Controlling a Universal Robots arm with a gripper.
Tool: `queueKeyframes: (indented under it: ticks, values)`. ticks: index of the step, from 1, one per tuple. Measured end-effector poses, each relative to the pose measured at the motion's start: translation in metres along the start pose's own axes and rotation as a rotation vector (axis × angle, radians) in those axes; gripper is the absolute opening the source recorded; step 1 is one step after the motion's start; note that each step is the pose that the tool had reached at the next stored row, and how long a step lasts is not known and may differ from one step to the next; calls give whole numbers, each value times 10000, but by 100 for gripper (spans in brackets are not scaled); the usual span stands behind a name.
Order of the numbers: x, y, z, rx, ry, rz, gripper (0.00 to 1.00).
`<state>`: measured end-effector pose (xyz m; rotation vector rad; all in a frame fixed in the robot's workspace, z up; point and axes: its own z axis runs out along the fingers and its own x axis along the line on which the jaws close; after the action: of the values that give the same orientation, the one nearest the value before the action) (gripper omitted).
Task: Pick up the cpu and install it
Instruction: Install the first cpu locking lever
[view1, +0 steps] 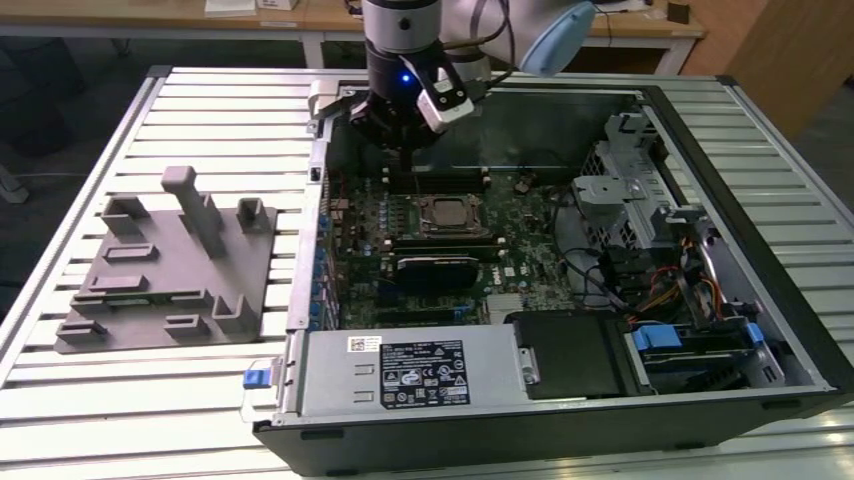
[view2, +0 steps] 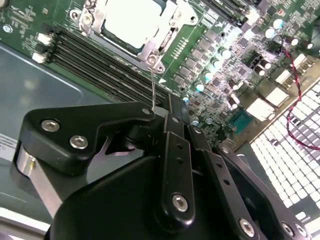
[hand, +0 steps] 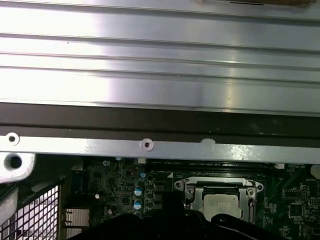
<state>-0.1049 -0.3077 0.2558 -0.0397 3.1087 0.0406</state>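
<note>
Over at the exterior view's left, well away from the end effector, a grey plastic tray (view1: 160, 290) with upright posts lies flat on the slatted metal bench (view1: 200, 110). Just beside it stands the open computer case (view1: 747, 330), lying on its side with the green motherboard (view1: 360, 260) exposed.

The end effector (view1: 400, 135) hangs from the arm over the far edge of the case, above the board and apart from it. In the second wrist view its black linkage (view2: 170, 170) takes up the near half of the picture, and the fingers appear drawn together with a thin wire lever between them, though the tips are hard to make out from this angle.

The cpu (view1: 447, 212) sits in its socket on the board, a little way from the end effector toward the near side of the case. In both wrist views its silvery top (view2: 132, 20) (hand: 224, 205) lies level inside the metal socket frame (hand: 218, 185), which looks closed around it. The thin wire lever (view2: 152, 82) runs from the frame's corner toward the end effector. Dark memory slots (view2: 100, 65) lie alongside the socket.

Further to the exterior view's right, well apart from the end effector, are a drive cage (view1: 634, 165), bundled cables (view1: 667, 290) and blue plastic latches (view1: 654, 338). A power supply box (view1: 400, 375) with a label sits at the near edge of the case.
</note>
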Motion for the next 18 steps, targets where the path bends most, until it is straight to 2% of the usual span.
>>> queueKeyframes:
  ticks: [10, 13, 14, 15, 17, 18]
  values:
    - [-204, -5, 8, -5, 27, 10, 11]
    - [-257, -7, 11, -33, 35, 12, 11]
    - [-267, -9, 12, -66, 34, 12, 11]
    - [-274, -14, 14, -188, 30, 15, 11]
    - [-279, -23, 19, -502, 23, 26, 11]
    - [-281, -30, 22, -608, 19, 31, 11]
